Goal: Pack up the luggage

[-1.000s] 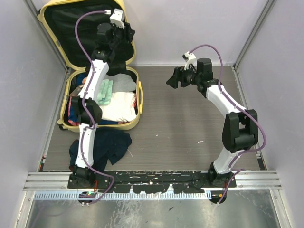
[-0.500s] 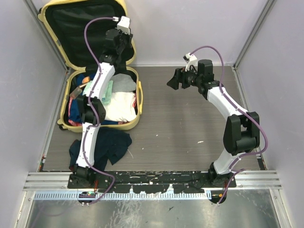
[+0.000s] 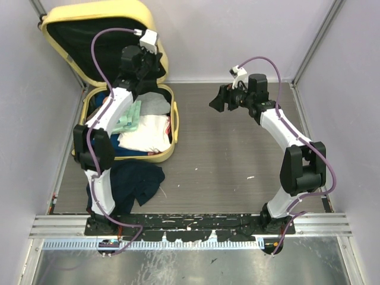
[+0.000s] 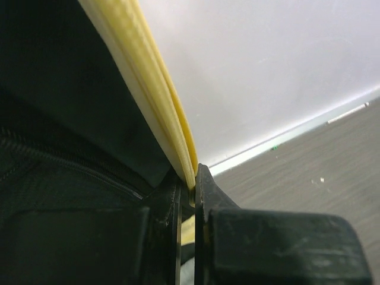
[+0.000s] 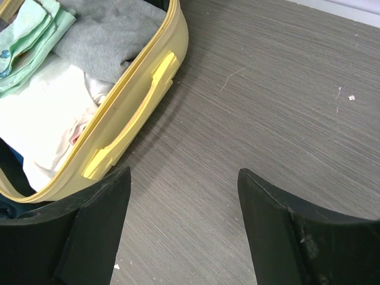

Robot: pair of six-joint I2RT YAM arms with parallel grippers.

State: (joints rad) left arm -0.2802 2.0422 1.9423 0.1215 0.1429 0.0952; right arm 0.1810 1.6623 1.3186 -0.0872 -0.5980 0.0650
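Folded clothes (image 3: 148, 132) fill the pale-yellow hard-shell suitcase (image 3: 89, 12) far left; left gripper (image 4: 189, 184) pinches its raised lid rim (image 4: 160, 113), right gripper (image 5: 184, 175) gapes empty; dark-blue crumpled cloth (image 3: 133, 181) lies unpacked near.

No writing, label, brand mark, number or sign can be read anywhere in the three views; any marking that may exist is too small or blurred to make out.

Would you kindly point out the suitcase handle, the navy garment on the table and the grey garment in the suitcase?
suitcase handle (image 5: 130, 114), right wrist view, middle of its grip.
navy garment (image 3: 139, 181), top view, its centre.
grey garment (image 5: 113, 35), right wrist view, its centre.
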